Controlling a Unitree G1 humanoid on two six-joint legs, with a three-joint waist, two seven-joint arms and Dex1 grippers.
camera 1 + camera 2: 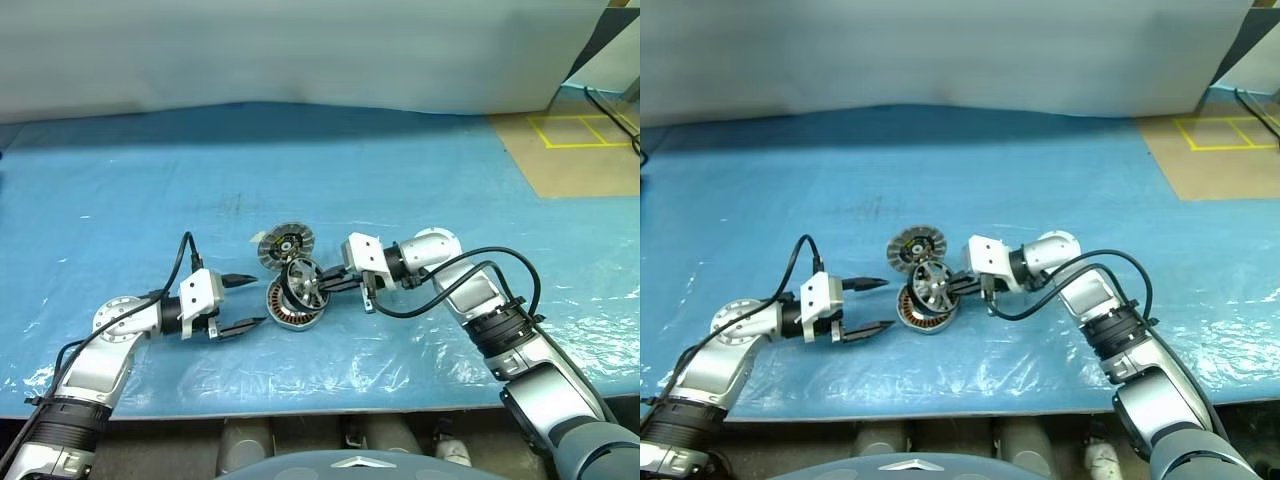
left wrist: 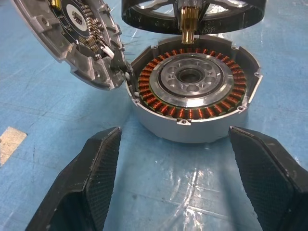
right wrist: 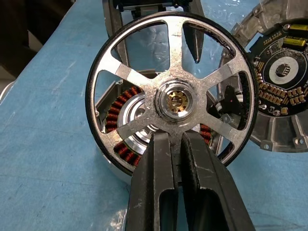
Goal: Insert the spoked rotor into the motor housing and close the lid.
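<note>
head view: right gripper (image 1: 335, 285) clamps the spoked rotor (image 1: 303, 283), tilted above the motor housing (image 1: 290, 306) on the desk (image 1: 400, 180); lid (image 1: 284, 245) hinged up. left wrist view: left gripper (image 2: 178, 159) gapes empty. insertion and closing remain.

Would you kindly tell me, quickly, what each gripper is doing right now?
Left gripper: open, holding nothing, beside the motor housing.
Right gripper: shut on the spoked rotor, above the housing.

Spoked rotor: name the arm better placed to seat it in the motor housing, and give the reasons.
Right. The right pincer is shut on the spoked rotor and holds it tilted just above the motor housing. The left pincer is open beside the housing, holding nothing.
</note>
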